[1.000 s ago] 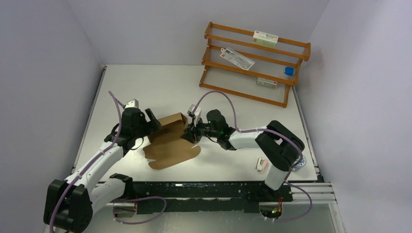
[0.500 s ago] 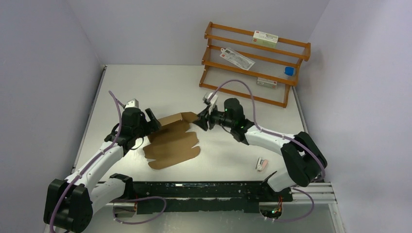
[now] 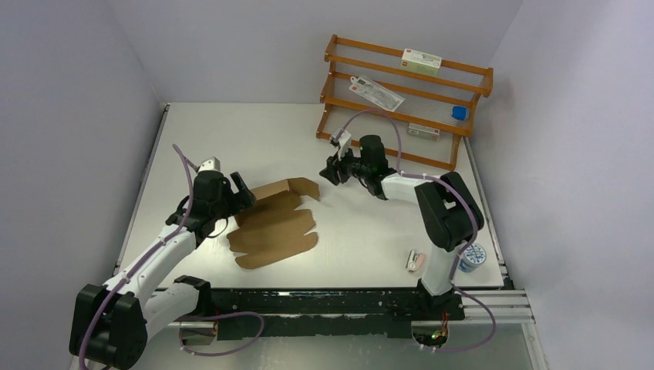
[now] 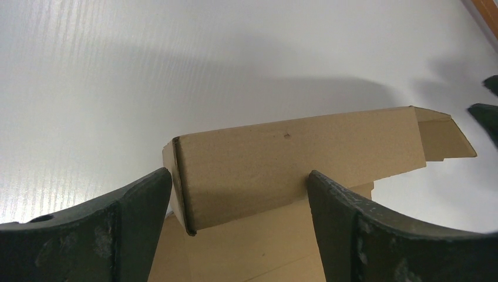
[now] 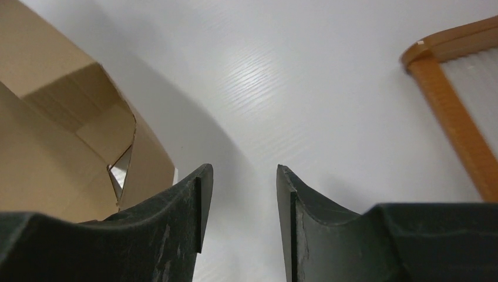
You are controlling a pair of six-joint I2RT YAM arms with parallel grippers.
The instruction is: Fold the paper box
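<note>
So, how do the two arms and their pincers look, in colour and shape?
Both the left arm and right arm have white links joined by bulky black joints. A thin purple cable loops along each. The left pincer and right pincer each have two thick matte black fingers, with scuffed surfaces. I see no printed markings.

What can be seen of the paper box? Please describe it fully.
The paper box is plain brown cardboard: a die-cut sheet lying mostly flat on the white table, rounded flaps at its edges. Its far panel stands folded up, with a small end flap. The open left gripper flanks that panel's left end; contact is unclear.
</note>
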